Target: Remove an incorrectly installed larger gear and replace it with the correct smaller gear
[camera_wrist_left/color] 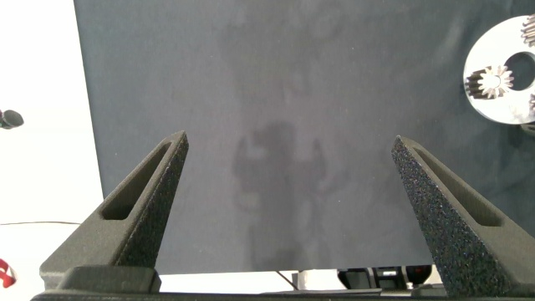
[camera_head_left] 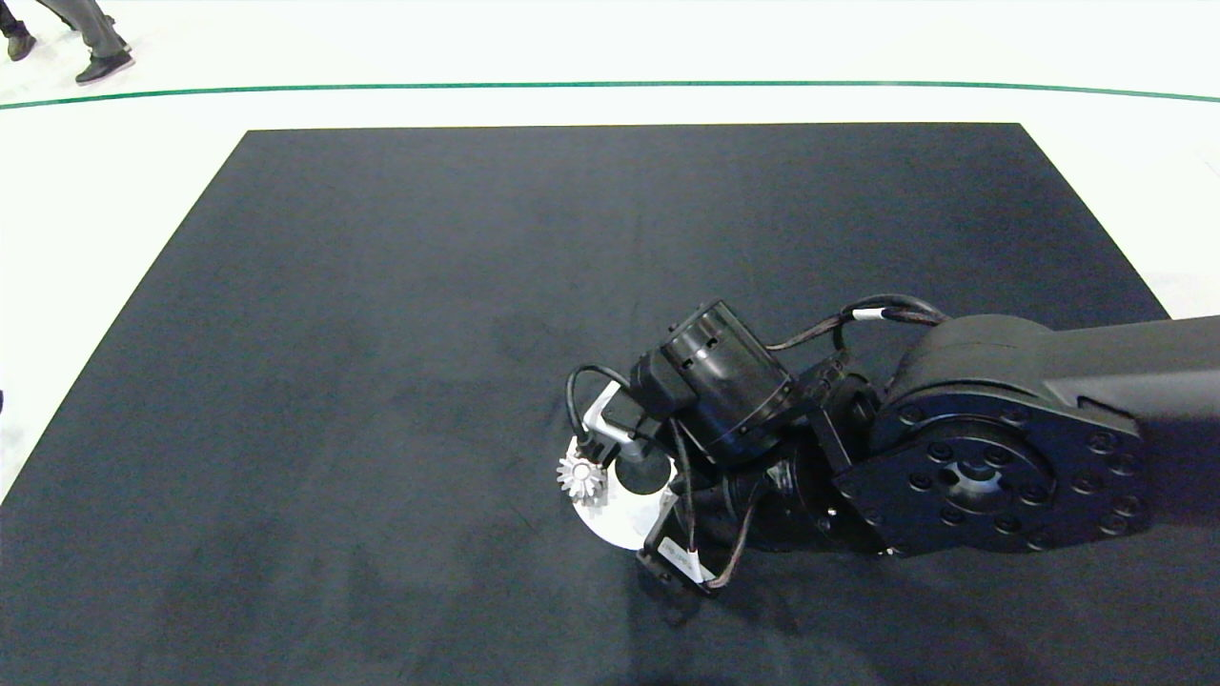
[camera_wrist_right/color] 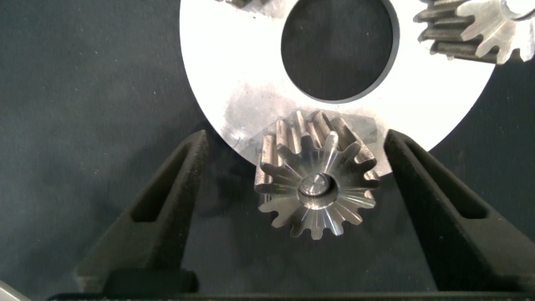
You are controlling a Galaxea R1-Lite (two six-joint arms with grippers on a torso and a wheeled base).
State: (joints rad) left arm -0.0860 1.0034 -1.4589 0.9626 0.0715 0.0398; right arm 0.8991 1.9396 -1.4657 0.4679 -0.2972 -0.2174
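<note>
- Right pincer (camera_wrist_right/color: pixel 322 180): fingers apart, straddling the larger gear (camera_wrist_right/color: pixel 318 186), not yet clamped.
- Larger gear: seated on a pin at the rim of the white round plate (camera_wrist_right/color: pixel 242 92), flared teeth overhanging the edge.
- Step in hand, by judgement: removal; next calls for closing, then a straight lift.
- Plate: other gears at the rim, one (camera_wrist_right/color: pixel 476 29) partly seen.
- Left pincer (camera_wrist_left/color: pixel 288 167): open, idle above the dark bench (camera_head_left: pixel 381 314).

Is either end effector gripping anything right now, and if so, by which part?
Nothing is held. The right end effector is open, its fingers either side of the silver flared-tooth gear on the white ring plate, not touching. The left end effector is open and empty.
</note>
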